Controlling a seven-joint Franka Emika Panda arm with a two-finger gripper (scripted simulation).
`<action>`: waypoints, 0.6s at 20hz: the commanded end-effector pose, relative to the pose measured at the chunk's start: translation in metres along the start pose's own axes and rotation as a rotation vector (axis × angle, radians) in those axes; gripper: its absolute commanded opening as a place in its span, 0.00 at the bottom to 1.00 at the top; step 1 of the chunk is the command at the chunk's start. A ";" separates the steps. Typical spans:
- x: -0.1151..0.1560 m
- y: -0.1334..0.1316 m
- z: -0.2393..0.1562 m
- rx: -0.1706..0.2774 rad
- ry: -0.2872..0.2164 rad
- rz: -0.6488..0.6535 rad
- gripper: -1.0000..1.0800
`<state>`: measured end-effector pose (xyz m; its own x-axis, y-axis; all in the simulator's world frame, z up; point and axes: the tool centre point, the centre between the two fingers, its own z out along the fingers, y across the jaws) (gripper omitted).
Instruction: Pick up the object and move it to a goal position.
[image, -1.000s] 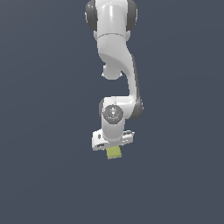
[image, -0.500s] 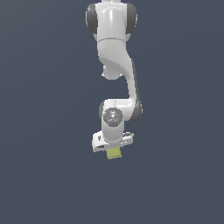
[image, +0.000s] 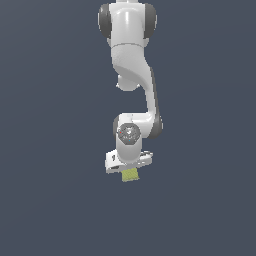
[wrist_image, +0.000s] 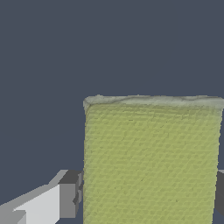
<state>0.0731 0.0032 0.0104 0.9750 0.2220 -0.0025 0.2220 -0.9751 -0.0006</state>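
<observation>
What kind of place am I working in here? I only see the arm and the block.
Most likely a bare simulated test scene, not a real room. A flat, featureless dark blue-grey backdrop fills both views, with no furniture or walls. Only the smooth white arm, its hand and the yellow-green block appear.

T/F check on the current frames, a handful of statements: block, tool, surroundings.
1. The yellow-green block sits between the tool's fingers. True: the wrist view shows a grey fingertip at each side of it.
2. The block is red. False: it is yellow-green.
3. The block is wider than the tool. False: in the exterior view the white tool body spans more than the block.
4. The block's face has a fine woven-looking texture. True.
5. A second object lies beside the block. False: only the plain dark background shows around it.
</observation>
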 end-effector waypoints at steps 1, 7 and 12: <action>0.001 0.000 -0.005 0.000 0.002 0.000 0.00; 0.004 -0.002 -0.035 0.000 0.002 0.000 0.00; 0.009 -0.004 -0.079 0.000 0.002 0.000 0.00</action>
<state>0.0790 0.0079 0.0735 0.9751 0.2219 -0.0036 0.2219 -0.9751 -0.0007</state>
